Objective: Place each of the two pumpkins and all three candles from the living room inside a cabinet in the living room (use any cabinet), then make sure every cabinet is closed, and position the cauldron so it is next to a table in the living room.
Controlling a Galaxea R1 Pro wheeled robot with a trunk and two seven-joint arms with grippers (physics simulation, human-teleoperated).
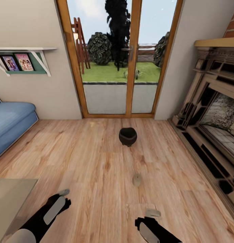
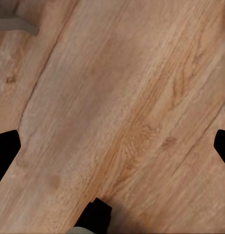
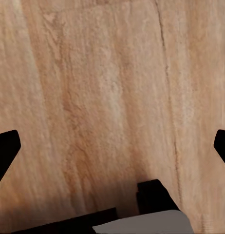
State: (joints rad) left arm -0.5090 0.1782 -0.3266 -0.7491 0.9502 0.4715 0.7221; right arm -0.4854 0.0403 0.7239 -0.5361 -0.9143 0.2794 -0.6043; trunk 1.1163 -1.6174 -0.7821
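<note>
The black cauldron (image 1: 127,136) stands on the wooden floor ahead of me, in front of the glass doors. Between it and my arms a small pale stubby object (image 1: 137,180) lies on the floor; it looks like a candle. The corner of the grey-beige table (image 1: 12,199) shows beside my left arm. My left gripper (image 1: 63,192) and right gripper (image 1: 153,213) hang low over bare floor. In the wrist views the left gripper (image 2: 112,146) and the right gripper (image 3: 112,146) are open, fingertips wide apart and only floorboards between them. The pumpkins and the cabinet are out of view.
A blue sofa (image 1: 10,123) stands along the left wall under a shelf with pictures (image 1: 22,62). A large carved fireplace (image 1: 214,118) fills the right side. Wood-framed glass doors (image 1: 120,67) close off the far end. Open floor stretches between sofa and fireplace.
</note>
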